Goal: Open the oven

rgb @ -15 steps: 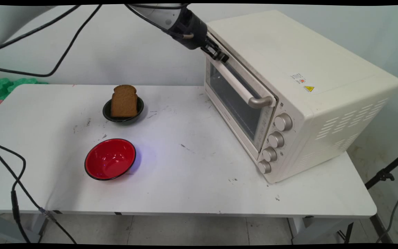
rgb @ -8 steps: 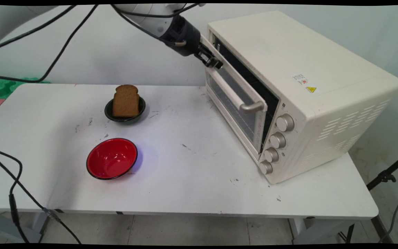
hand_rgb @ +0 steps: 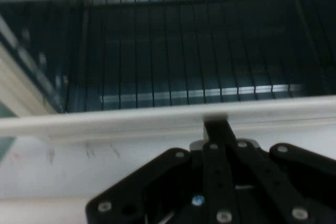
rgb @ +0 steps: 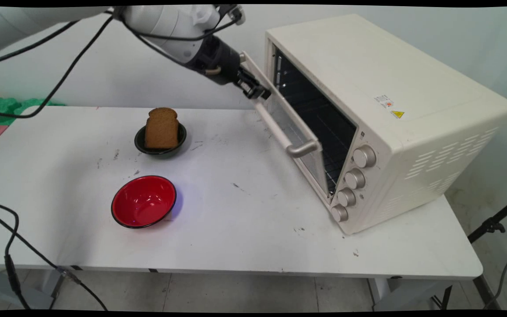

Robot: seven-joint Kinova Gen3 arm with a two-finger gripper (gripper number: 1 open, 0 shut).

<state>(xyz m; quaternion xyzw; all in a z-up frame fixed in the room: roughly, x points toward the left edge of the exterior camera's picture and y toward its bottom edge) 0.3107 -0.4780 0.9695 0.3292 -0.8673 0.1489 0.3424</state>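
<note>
Fingertips of the hand are at the tilted oven door; they are shut.

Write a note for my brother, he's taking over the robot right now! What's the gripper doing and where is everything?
Gripper: at the top edge of the toaster oven door; it is shut.
Toaster oven: on the table's right side, door partly open and wider than a second ago, wire rack visible inside.
Bread slice: upright in the black bowl, left of the oven.
Red bowl: nearer the front edge, nothing in it.
Done: door partly down. Left: door not fully open.
</note>
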